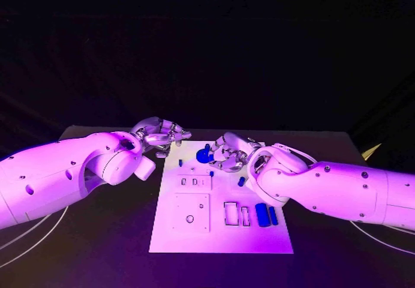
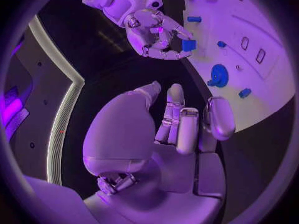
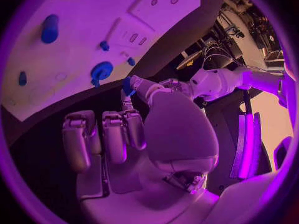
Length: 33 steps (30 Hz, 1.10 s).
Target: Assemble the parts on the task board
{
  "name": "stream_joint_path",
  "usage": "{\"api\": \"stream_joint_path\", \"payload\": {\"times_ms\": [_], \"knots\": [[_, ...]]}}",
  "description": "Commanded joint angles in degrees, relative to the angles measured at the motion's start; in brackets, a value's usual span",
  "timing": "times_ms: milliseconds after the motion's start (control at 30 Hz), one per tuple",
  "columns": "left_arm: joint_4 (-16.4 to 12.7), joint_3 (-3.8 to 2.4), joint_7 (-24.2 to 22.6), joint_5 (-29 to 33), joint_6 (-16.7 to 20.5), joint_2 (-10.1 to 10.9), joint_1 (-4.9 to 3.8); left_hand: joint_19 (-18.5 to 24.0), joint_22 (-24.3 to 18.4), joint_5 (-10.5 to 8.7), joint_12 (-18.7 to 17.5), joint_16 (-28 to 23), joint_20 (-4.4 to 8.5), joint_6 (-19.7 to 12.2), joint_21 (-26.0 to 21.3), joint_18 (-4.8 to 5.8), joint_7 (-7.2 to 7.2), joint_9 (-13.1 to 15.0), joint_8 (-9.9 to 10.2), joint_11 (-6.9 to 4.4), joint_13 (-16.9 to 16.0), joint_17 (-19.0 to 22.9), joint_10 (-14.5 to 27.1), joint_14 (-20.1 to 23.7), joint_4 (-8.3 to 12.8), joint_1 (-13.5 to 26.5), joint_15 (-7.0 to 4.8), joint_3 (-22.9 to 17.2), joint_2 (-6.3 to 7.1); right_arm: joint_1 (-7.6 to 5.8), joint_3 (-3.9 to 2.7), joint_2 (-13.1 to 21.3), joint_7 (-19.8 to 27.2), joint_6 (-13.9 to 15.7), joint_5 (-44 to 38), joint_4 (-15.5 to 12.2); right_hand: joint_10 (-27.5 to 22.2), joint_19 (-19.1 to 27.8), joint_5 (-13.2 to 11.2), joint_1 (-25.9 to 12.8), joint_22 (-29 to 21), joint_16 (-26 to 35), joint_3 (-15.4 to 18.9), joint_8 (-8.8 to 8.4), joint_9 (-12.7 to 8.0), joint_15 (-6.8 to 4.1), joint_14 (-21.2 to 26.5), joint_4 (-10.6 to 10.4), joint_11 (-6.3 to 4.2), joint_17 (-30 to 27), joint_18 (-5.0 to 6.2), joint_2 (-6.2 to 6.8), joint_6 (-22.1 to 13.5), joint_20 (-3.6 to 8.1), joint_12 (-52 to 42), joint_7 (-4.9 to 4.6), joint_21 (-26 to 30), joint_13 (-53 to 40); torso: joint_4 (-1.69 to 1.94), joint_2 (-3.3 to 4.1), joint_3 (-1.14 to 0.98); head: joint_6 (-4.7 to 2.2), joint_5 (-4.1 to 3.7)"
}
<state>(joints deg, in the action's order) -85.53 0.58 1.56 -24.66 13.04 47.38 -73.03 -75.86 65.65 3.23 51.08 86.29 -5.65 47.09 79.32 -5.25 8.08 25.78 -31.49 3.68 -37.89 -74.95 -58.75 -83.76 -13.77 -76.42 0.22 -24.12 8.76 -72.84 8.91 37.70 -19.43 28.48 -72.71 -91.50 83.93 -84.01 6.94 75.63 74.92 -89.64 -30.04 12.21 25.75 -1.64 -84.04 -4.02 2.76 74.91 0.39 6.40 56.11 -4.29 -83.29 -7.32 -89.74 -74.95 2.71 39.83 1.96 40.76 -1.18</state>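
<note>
The right hand (image 1: 232,155) pinches a small blue part (image 2: 189,45) at its fingertips above the far end of the task board (image 1: 220,237); lower it squarely over its seat, presumably beside the blue disc (image 1: 204,156). The left hand (image 1: 161,134), fingers apart and holding nothing, hovers off the board's far left corner. Black table (image 1: 95,252) beneath; dark room beyond.

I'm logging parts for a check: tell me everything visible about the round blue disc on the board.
The disc is a blue round piece with a raised hub, plastic-looking, lying flat on the far end of the white board. It sits just beside the right hand; whether they touch cannot be told. The left wrist view shows nothing resting on it.
</note>
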Motion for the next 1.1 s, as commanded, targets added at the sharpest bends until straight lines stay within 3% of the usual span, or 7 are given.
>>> {"api": "stream_joint_path", "payload": {"times_ms": [33, 233, 433, 600, 867, 1100], "knots": [[0.03, -0.04, 2.42, -1.82, -1.36, -0.17, -0.07, -0.32, 0.13, -0.07, 0.47, 0.16, -0.12, -0.59, 0.22, 0.33, 0.10, 0.26, -0.55, 0.00, -0.21, -8.83, 0.51, -2.92, -0.55, 0.39, -0.14, -0.07, -0.05, 1.14, 0.17, -1.24, -3.11, 0.65, -4.45, 0.04, 0.84, -5.99, 0.16, -0.37, 15.08, 0.06, -0.23, 0.88, 1.02, -0.04, -5.72, -0.19, -0.36, 14.13, -0.39, -0.27, 0.38, 0.09, 0.14, 0.21, -0.26, -9.39, 0.06, 0.05, 0.02, 0.25, 0.42], [-0.01, -0.04, 2.60, -1.88, -1.61, 0.03, -0.07, -0.31, 0.15, -0.08, 0.58, 0.19, -0.12, -0.76, 0.24, 0.33, 0.14, 0.33, -0.56, 0.02, -0.27, -8.89, 0.56, -2.95, -0.58, 0.39, -0.14, -0.10, -0.04, 3.09, 0.56, -2.94, -4.15, 0.95, -6.46, 0.77, 0.83, -5.99, 0.17, -0.39, 15.08, 0.07, -0.23, 0.89, 1.03, -0.04, -5.72, -0.19, -0.36, 14.11, -0.39, -0.27, 0.38, 0.09, 0.15, 0.22, -0.26, -9.38, 0.05, 0.09, 0.05, 0.64, 0.88], [-0.22, -0.04, 3.07, -1.90, -2.37, 0.51, -0.07, -0.45, 0.49, -0.07, 0.91, 0.77, -0.14, -1.10, 0.43, 0.39, 0.18, 0.51, -0.63, 0.04, -0.44, -9.88, 0.57, -3.49, -0.63, 0.35, -0.13, -0.26, -0.13, 4.74, 0.72, -3.93, -5.28, 1.34, -9.08, 1.12, 0.84, -5.99, 0.31, -0.47, 15.08, 0.10, -0.22, 0.96, 1.08, -0.03, -5.70, 0.01, -0.38, 14.05, -0.39, 0.04, 0.33, 0.06, 0.14, 0.24, -0.26, -9.39, 0.07, 0.24, -0.15, 1.05, 1.18], [-0.28, -0.04, 3.42, -1.91, -2.88, 0.62, -0.07, -0.50, 0.62, -0.08, 1.04, 0.91, -0.14, -1.20, 0.50, 0.41, 0.19, 0.58, -0.67, 0.05, -0.50, -10.11, 0.56, -3.62, -0.64, 0.34, -0.12, -0.29, -0.12, 5.54, 0.75, -4.73, -5.71, 2.35, -10.34, 1.73, 0.82, -5.99, 0.32, -0.76, 15.08, 0.15, -0.13, 1.00, 1.12, -0.02, -5.68, 0.01, -0.35, 13.93, -0.39, 0.30, 0.29, 0.04, 0.18, 0.20, -0.26, -9.36, 0.11, 0.20, -0.07, 1.43, 1.41], [-0.27, -0.04, 4.04, -1.93, -4.27, 0.59, -0.07, -0.82, 1.22, -0.08, 1.32, 1.16, -0.15, -1.32, 0.80, 0.52, 0.20, 0.72, -0.77, 0.05, -0.63, -10.53, 0.50, -3.85, -0.68, 0.34, -0.11, -0.36, -0.13, 6.80, 0.76, -6.00, -5.06, 3.15, -11.50, 3.54, 0.85, -5.99, 0.36, -1.01, 15.08, 0.18, -0.08, 1.02, 1.14, 0.00, -5.66, -0.03, -0.33, 13.86, -0.39, 0.46, 0.21, 0.02, 0.14, 0.19, -0.26, -9.40, -0.01, 0.17, -0.12, 1.72, 1.73], [-0.33, -0.04, 4.66, -2.24, -5.66, 0.56, -0.07, -0.97, 1.51, -0.08, 1.64, 1.50, -0.16, -1.44, 0.98, 0.57, 0.19, 0.90, -0.91, 0.04, -0.76, -11.09, 0.43, -4.16, -0.74, 0.34, -0.12, -0.47, -0.20, 7.60, 0.76, -7.03, -4.76, 3.09, -11.83, 5.36, 0.90, -5.99, 0.42, -1.12, 15.08, 0.14, -0.06, 1.00, 1.13, 0.00, -5.68, 0.03, -0.32, 13.95, -0.39, 0.64, 0.10, 0.01, 0.08, 0.17, -0.26, -9.46, 0.13, 0.19, -0.11, 1.87, 1.69]]}}
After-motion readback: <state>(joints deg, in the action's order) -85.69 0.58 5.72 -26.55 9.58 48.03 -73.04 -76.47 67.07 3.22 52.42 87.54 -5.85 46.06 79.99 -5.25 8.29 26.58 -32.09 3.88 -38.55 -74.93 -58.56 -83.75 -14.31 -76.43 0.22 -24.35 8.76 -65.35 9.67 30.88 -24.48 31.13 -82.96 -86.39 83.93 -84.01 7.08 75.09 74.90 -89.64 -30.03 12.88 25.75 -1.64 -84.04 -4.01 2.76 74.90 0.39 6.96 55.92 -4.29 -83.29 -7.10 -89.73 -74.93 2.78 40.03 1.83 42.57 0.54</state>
